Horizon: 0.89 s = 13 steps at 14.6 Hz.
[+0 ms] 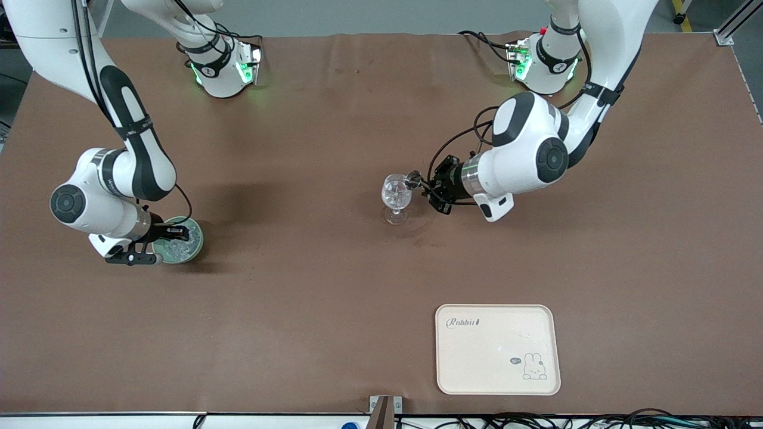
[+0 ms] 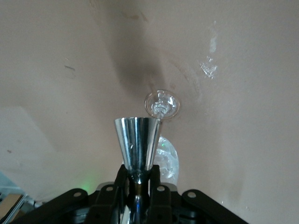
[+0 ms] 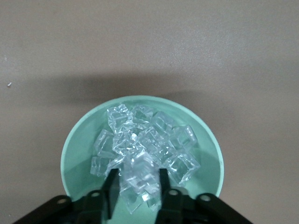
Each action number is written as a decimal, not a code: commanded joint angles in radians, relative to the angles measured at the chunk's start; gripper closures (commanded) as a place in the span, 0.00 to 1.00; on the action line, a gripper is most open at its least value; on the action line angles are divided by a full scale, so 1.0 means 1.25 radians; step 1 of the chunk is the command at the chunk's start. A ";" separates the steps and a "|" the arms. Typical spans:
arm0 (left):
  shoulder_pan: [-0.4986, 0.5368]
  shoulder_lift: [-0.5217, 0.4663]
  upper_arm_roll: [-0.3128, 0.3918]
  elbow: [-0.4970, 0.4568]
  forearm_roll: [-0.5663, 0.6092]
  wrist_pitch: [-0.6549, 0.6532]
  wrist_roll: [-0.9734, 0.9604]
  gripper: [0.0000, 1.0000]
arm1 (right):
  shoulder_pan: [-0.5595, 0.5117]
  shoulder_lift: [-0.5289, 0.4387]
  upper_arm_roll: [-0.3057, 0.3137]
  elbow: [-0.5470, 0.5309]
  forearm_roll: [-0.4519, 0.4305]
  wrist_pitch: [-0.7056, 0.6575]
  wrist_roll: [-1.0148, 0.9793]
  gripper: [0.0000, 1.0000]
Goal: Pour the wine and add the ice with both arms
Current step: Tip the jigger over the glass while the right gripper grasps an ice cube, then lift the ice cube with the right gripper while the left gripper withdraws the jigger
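Front view: the left hand [image 1: 424, 186] is tipping a steel jigger [image 1: 412, 177] over the wine glass [image 1: 396, 196]. Left wrist view: it is clamping the jigger's waist. Right wrist view: the right hand [image 3: 136, 186] is closing around ice [image 3: 145, 151] in the green bowl [image 3: 79, 140], at the tabletop's nine o'clock; icing seems unfinished.

Clear ice [image 3: 145, 149] chunks piled in pale green bowl [image 3: 79, 144].

the left arm [image 1: 524, 152] is reaching in from its base with the wrist turned sideways; the left gripper [image 1: 424, 186] is clamped on a held item. the right arm [image 1: 113, 185] is bending down at its end of the table; the right gripper [image 3: 138, 186] is pointing downward, fingers [image 3: 111, 189] parted a little.
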 commanded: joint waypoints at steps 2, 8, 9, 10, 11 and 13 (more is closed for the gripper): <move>-0.033 -0.008 0.003 0.018 0.083 0.002 -0.092 1.00 | 0.000 -0.028 -0.001 0.000 0.016 -0.013 -0.008 0.96; -0.067 -0.008 0.002 0.028 0.208 0.002 -0.195 1.00 | -0.001 -0.083 -0.003 0.053 0.016 -0.096 -0.005 0.97; -0.076 -0.006 0.003 0.031 0.231 0.001 -0.216 1.00 | -0.003 -0.088 -0.004 0.069 0.016 -0.127 -0.005 0.97; -0.080 -0.005 0.003 0.033 0.243 0.000 -0.220 1.00 | -0.009 -0.093 -0.005 0.081 0.016 -0.149 -0.007 0.97; -0.080 -0.001 0.003 0.035 0.245 -0.002 -0.220 1.00 | -0.014 -0.095 -0.005 0.092 0.015 -0.160 -0.013 0.97; -0.080 0.000 0.003 0.037 0.245 -0.002 -0.220 1.00 | -0.016 -0.103 -0.009 0.103 0.015 -0.174 -0.016 0.97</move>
